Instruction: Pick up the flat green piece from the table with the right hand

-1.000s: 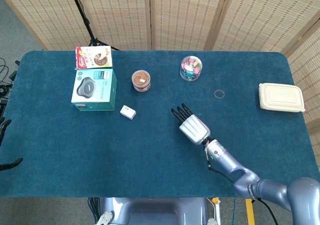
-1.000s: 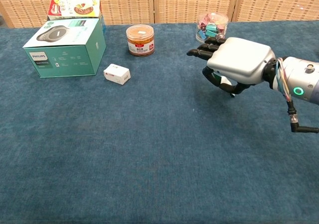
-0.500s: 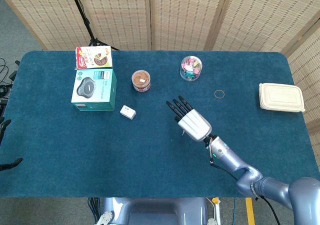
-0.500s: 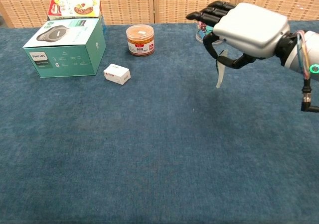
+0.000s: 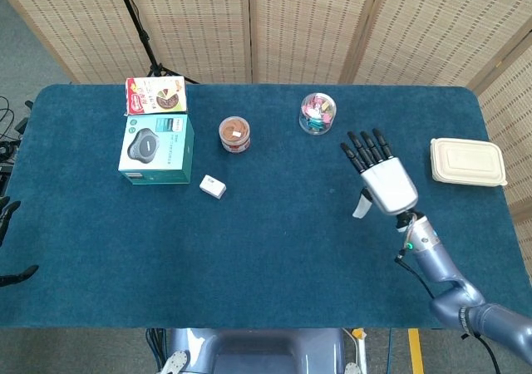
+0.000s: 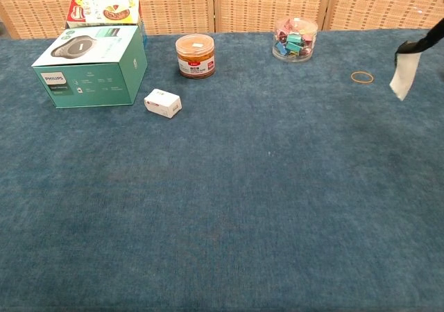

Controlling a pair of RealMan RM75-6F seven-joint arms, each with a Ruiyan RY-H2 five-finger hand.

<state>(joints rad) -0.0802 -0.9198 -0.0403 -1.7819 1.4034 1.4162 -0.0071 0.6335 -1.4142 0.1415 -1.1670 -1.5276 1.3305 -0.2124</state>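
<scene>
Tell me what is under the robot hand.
Under the right robot hand hangs a pale flat piece, clinging to the thumb over bare blue tablecloth. The palm side is hidden.

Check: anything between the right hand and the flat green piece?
Nothing visible does. The flat green piece hangs from the right hand's thumb above the table. The rubber band lies apart from both on the cloth.

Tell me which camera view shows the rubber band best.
The chest view: the rubber band lies in plain sight as a full ring on the table, right of the clip jar. In the head view the right hand covers that spot, so it doesn't show.
</scene>
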